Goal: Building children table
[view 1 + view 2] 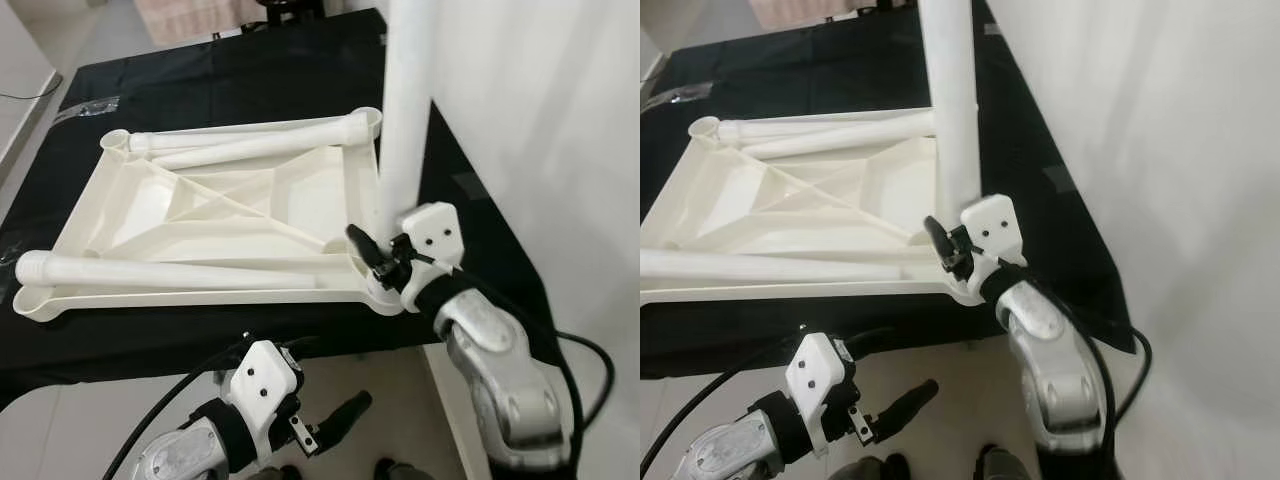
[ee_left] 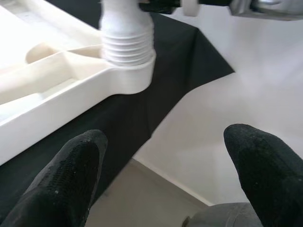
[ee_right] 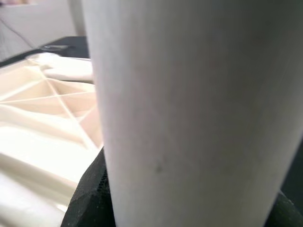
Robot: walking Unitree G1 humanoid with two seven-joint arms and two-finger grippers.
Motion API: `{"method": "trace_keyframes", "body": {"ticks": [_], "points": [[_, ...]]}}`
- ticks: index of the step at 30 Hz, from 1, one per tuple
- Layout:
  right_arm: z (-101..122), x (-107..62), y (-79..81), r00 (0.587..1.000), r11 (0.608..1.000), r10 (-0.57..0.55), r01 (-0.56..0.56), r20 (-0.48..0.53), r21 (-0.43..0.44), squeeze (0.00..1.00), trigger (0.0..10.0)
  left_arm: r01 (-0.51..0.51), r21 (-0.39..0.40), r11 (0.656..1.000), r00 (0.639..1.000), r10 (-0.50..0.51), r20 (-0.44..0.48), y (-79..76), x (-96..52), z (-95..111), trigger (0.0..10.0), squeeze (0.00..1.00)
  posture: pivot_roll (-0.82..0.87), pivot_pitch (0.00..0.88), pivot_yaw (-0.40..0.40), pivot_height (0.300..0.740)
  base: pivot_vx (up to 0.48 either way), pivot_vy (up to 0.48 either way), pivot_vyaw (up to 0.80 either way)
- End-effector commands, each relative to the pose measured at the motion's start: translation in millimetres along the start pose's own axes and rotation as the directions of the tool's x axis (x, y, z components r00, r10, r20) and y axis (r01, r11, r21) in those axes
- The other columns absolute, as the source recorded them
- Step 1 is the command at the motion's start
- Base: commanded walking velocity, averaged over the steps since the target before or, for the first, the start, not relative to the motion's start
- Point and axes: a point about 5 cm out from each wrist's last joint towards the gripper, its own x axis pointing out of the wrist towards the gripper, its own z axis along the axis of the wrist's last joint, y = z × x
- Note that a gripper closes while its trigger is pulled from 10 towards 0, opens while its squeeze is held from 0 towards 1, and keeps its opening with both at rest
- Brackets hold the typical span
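Observation:
A white plastic tabletop [image 1: 215, 215] lies upside down on a black cloth, ribs showing. One white table leg [image 1: 405, 110] stands upright in its near right corner socket [image 2: 128, 71], the threaded end seated there. My right gripper [image 1: 385, 250] is shut on this leg [image 3: 189, 104] low down, just above the socket. Loose white legs lie flat on the tabletop: one along the near edge [image 1: 150, 272], others along the far edge [image 1: 250, 140]. My left gripper [image 1: 335, 420] hangs open just off the table's front edge, its fingers [image 2: 61, 179] apart with nothing between them.
The black cloth [image 1: 230, 70] covers a low surface that ends at the front [image 1: 200, 350] and at the right corner [image 1: 500, 250]. A white wall [image 1: 560, 130] stands close on the right. Pale floor [image 1: 70, 420] lies in front. A black cable [image 1: 590, 350] loops beside my right arm.

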Motion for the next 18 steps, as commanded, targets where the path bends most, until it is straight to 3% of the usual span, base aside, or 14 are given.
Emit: {"method": "trace_keyframes", "body": {"ticks": [1, 3, 9, 14, 18], "points": [[-48, -8.8, -17.5, 0.954, 0.991, -0.135, 0.133, -0.266, -0.025, 0.00, 10.0, -0.007, -0.014, 1.000, 1.000, 0.007, -0.027, 1.0, -2.2, -6, 10.0, 0.00, -0.02, 0.254, 0.060, 0.740, 0.000, 0.000, 0.00], [-43, 1.2, -5.7, 0.976, 0.997, -0.070, 0.072, -0.207, 0.002, 0.00, 10.0, -0.014, -0.004, 1.000, 0.999, 0.013, -0.029, 3.0, -1.8, -7, 10.0, 0.00, -0.01, 0.237, 0.061, 0.740, 0.000, 0.000, 0.00], [-39, 12.0, 3.8, 0.990, 0.997, 0.049, -0.041, -0.129, 0.065, 0.00, 10.0, -0.028, 0.014, 1.000, 0.999, 0.028, -0.034, 6.2, -1.6, -9, 10.0, 0.00, 0.00, 0.225, 0.063, 0.740, 0.000, 0.000, 0.00], [-27, 11.9, 4.0, 0.975, 0.967, 0.219, -0.213, -0.032, 0.137, 0.00, 10.0, -0.050, 0.029, 0.998, 0.998, 0.051, -0.033, 10.0, -1.9, -10, 10.0, 0.00, 0.00, 0.213, 0.067, 0.740, 0.000, 0.000, 0.00], [-29, 5.0, -5.4, 0.967, 0.960, 0.254, -0.249, -0.024, 0.132, 0.00, 10.0, -0.060, 0.032, 0.998, 0.998, 0.061, -0.031, 12.3, -2.6, -9, 10.0, 0.00, 0.00, 0.210, 0.071, 0.740, 0.000, 0.000, 0.00]]}}
